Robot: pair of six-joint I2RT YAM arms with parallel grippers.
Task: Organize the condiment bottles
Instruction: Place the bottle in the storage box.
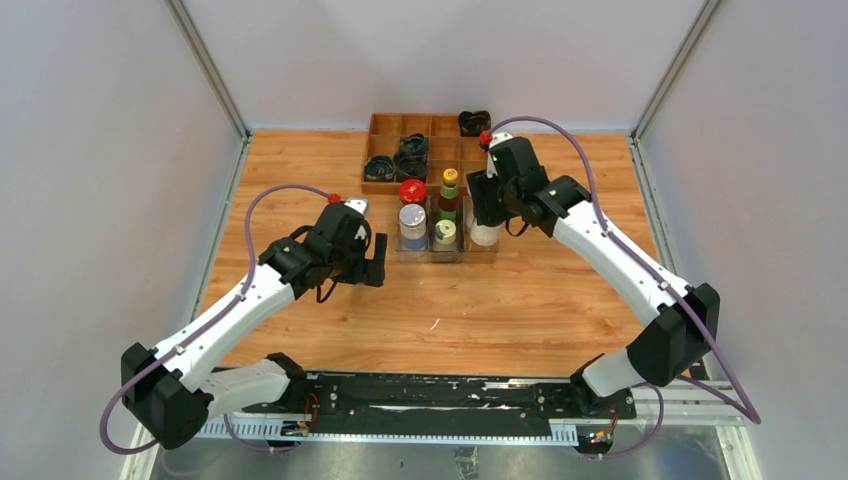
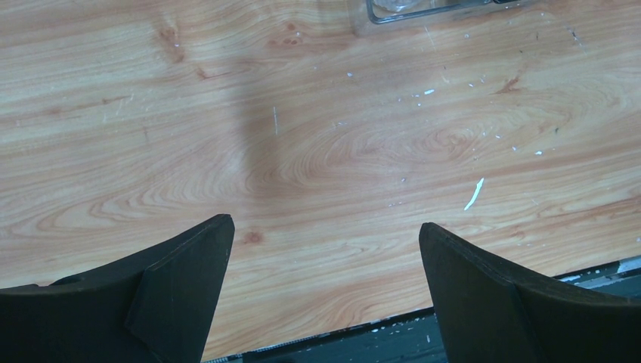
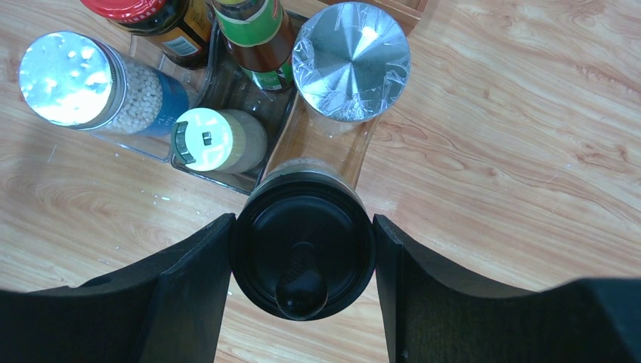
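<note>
Right fingers (image 3: 189, 295) apparently against black-capped bottle (image 3: 302, 253)

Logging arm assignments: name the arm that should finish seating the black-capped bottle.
Right. The right end effector grips the bottle at the tray, beside the silver-capped jar. The left end effector hangs open over the table, holding nothing.
</note>
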